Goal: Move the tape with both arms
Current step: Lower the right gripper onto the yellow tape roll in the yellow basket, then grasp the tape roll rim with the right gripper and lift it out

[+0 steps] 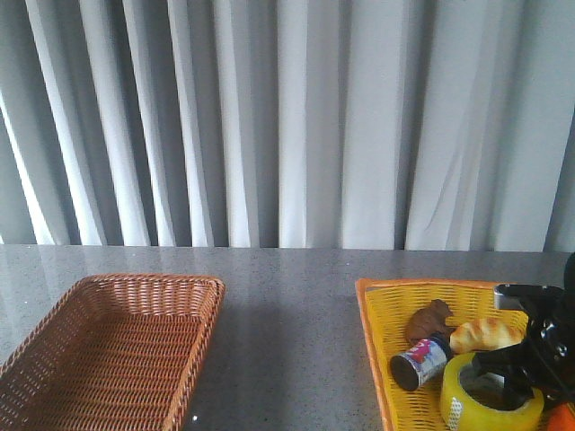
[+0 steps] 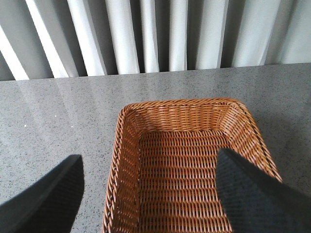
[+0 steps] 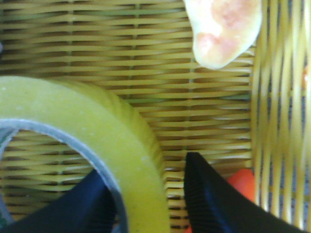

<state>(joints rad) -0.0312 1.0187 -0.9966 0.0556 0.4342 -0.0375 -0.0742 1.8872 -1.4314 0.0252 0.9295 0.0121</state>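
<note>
A: Starting at the left, what sits on the bench?

B: A brown wicker basket (image 1: 108, 350) at the front left of the grey speckled bench (image 1: 287, 305), its weave tight and ribbed. The left gripper (image 2: 150, 194) hangs above it with its textured black fingers (image 2: 48, 199) spread wide, nothing between them.

A: And to the right?

B: A yellow woven tray (image 1: 382, 350) with an orange rim. Inside it lie a brown lumpy piece (image 1: 429, 319), a small dark bottle (image 1: 420, 359) on its side with a printed label, and a glossy bread roll (image 1: 485, 334).

A: Where is the tape?

B: The tape (image 1: 490, 395) lies flat in the tray's front part, near its right side, the hole facing up, so its axis is vertical. It is a broad ring of translucent yellow with a pale inner core.

A: How does it sit against the jaws?

B: The right gripper (image 3: 146, 194) straddles the ring's wall: one finger inside the core, the other outside, both close against the wall. Whether they press on it I cannot tell. Something orange (image 3: 241, 182) shows just beyond the outer finger.
</note>
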